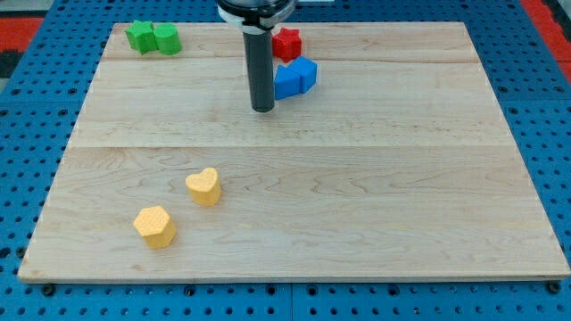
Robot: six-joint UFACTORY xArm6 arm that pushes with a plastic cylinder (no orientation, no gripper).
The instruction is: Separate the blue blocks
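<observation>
Your tip sat just left of the two blue blocks, which touched near the table's top. The end effector showed. A push sideways might have bumped both into the red block.

The upper part of the dark rod is cut off by the view's top edge, and the rod stands just left of the blue blocks, so where one blue block ends and the other begins can be told. The red block at the far edge is just right of the rod, and its shape is a star. The two green blocks at the far left sit pressed together, their shapes too small to make out.
</observation>
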